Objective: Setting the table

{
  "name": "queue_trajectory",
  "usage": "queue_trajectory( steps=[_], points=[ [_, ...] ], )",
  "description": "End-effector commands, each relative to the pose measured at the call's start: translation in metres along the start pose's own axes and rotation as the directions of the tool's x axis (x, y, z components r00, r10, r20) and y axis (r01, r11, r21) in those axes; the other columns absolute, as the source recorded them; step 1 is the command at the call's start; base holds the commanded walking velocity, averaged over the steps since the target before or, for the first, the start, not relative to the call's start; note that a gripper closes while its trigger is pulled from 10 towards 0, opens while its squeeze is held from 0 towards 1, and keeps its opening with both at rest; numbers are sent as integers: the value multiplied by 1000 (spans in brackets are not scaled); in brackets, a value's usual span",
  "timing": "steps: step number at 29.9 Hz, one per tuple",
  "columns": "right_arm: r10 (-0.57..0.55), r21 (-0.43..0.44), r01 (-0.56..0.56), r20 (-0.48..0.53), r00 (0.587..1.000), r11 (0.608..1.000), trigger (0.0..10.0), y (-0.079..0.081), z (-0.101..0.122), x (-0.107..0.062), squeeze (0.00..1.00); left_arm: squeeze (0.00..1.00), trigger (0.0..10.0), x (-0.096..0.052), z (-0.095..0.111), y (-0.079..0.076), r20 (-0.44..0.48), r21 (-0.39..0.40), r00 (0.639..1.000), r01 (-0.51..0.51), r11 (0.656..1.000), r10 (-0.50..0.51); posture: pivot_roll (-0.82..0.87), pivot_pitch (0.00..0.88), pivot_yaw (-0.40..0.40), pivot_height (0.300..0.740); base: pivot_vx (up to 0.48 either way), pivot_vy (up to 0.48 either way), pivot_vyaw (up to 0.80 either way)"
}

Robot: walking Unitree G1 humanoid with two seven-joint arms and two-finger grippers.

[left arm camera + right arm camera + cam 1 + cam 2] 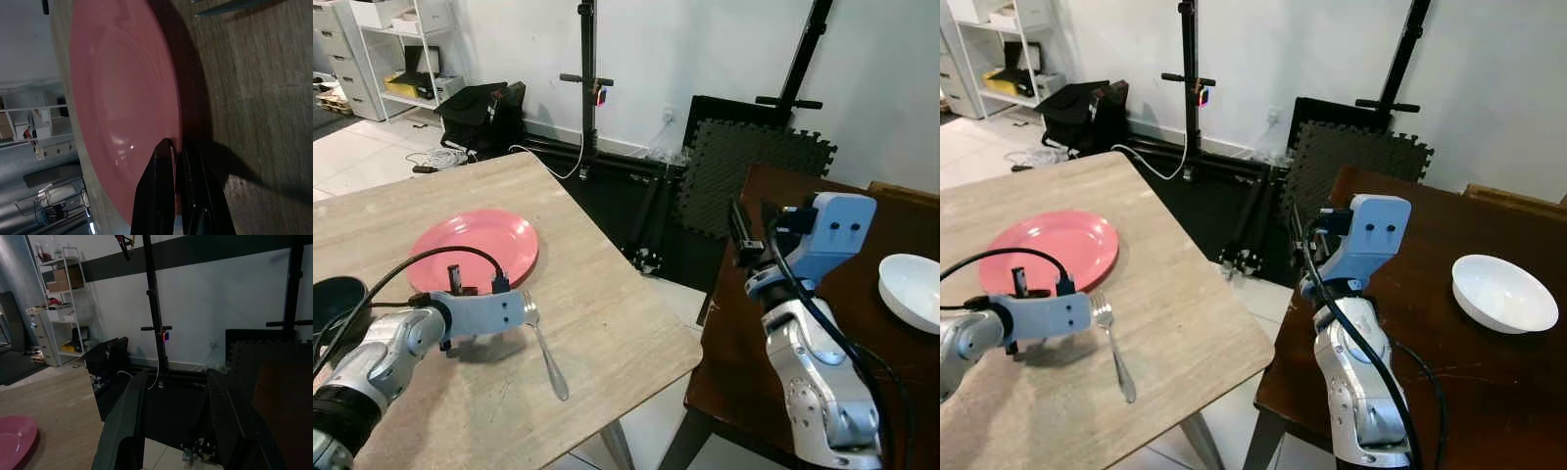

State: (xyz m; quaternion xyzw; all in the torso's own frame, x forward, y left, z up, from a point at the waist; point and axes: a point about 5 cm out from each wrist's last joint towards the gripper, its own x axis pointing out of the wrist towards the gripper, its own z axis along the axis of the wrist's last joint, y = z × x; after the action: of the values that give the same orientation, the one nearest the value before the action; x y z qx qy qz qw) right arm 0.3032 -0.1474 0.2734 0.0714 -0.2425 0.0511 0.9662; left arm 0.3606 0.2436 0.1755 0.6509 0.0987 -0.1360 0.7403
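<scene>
1. Left pincer (178, 161) sits in the lower left of the head view, low over the light desk (607, 323) beside the near rim of the pink plate (475, 247); in its wrist view the two black fingers lie close together with the plate's rim between them.
2. The fork (546, 348) lies flat on the light desk just right of that pincer's wrist housing, tines toward the plate, handle pointing to the lower middle of the frame. I judge it already laid, beside the plate but not touching it.
3. The pink plate rests in the left half of the frame, well in from the desk's edges.
4. Right pincer (178, 431) is raised in the right half of the frame, over the gap between the two desks, with its fingers spread wide and empty.
5. The white bowl (913, 289) stands on the dark desk (744, 372) at the right edge of the frame, well apart from the plate, and I take it for the next piece to bring over.
6. To do this step well, I would lift the left pincer straight up before swinging it away, so the wrist does not catch the tines and skew the fork.
7. For the bowl, I would take its rim with the open right pincer and keep it level across the gap.
8. Further out, at the top of the frame, are black stands, foam mats against the wall, a dark bag and white shelves.
</scene>
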Motion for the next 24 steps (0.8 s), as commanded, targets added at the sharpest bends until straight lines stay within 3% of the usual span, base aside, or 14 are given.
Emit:
queue_trajectory(
  steps=[1, 2, 3, 5, 6, 7, 9, 13, 17, 18, 20, 21, 23, 24],
  points=[
    [-11, -10, 11, 13, 1000, 1000, 10000, -4, 3, 0, 0, 0, 7412, 2, -6, -10, -41, -15, 999, 5, 1000, -5, 118, 109, -3, 740, 0, 0, 0],
    [-11, -10, 11, 13, 1000, 1000, 10000, -4, 3, 0, 0, 0, 7412, 2, -6, -10, -41, -15, 999, 5, 1000, -5, 118, 109, -3, 740, 0, 0, 0],
    [-12, -13, 12, 15, 1000, 1000, 10000, -5, 4, 0, 0, 0, 10000, 1, -2, 2, -23, -25, 998, -53, 998, 53, 112, 105, -5, 740, 0, 0, 0],
    [-14, -19, 15, 23, 1000, 1000, 10000, -8, 7, 2, 0, 0, 10000, -4, 10, 43, 38, -48, 972, -231, 972, 233, 111, 99, -16, 740, 0, 0, 0],
    [-14, -19, 15, 23, 1000, 1000, 10000, -8, 7, 2, 0, 0, 10000, -4, 10, 43, 38, -48, 972, -231, 972, 233, 111, 99, -16, 740, 0, 0, 0],
    [-9, -13, 9, 28, 1000, 1000, 10000, -10, 9, 4, 0, 0, 10000, -12, 23, 82, 105, -63, 920, -372, 926, 377, 115, 93, -22, 740, 0, 0, 0],
    [-4, -6, 4, 29, 1000, 1000, 10000, -10, 10, 5, 0, 0, 10000, -16, 28, 95, 131, -69, 898, -415, 907, 420, 115, 93, -22, 740, 0, 0, 0],
    [65, 232, -64, 4, 998, 971, 10000, -9, 14, 11, 0, 0, 10000, -35, 69, 146, 323, -109, 755, -569, 815, 571, 118, 84, -28, 740, 0, 0, 0],
    [208, 499, -201, 43, 977, 843, 10000, 2, 25, 11, 0, 0, 10000, -39, 98, 155, 453, -114, 663, -620, 777, 596, 116, 82, -22, 740, 0, 0, 0],
    [208, 499, -201, 43, 977, 843, 10000, 2, 25, 11, 0, 0, 10000, -39, 98, 155, 453, -114, 663, -620, 777, 596, 116, 82, -22, 740, 0, 0, 0],
    [289, 632, -270, 75, 954, 726, 10000, 7, 31, 8, 0, 0, 10000, -39, 118, 150, 552, -122, 599, -631, 766, 581, 116, 82, -22, 740, 0, 0, 0],
    [289, 632, -270, 75, 954, 726, 10000, 7, 31, 8, 0, 0, 10000, -39, 118, 150, 552, -122, 599, -631, 766, 581, 116, 82, -22, 740, 0, 0, 0],
    [356, 743, -341, 147, 923, 576, 10000, 11, 39, 0, 0, 0, 10000, -38, 135, 139, 642, -105, 557, -618, 779, 528, 97, 80, -13, 740, 0, 0, 0],
    [356, 743, -341, 147, 923, 576, 10000, 11, 39, 0, 0, 0, 10000, -38, 135, 139, 642, -105, 557, -618, 779, 528, 97, 80, -13, 740, 0, 0, 0]
  ],
)
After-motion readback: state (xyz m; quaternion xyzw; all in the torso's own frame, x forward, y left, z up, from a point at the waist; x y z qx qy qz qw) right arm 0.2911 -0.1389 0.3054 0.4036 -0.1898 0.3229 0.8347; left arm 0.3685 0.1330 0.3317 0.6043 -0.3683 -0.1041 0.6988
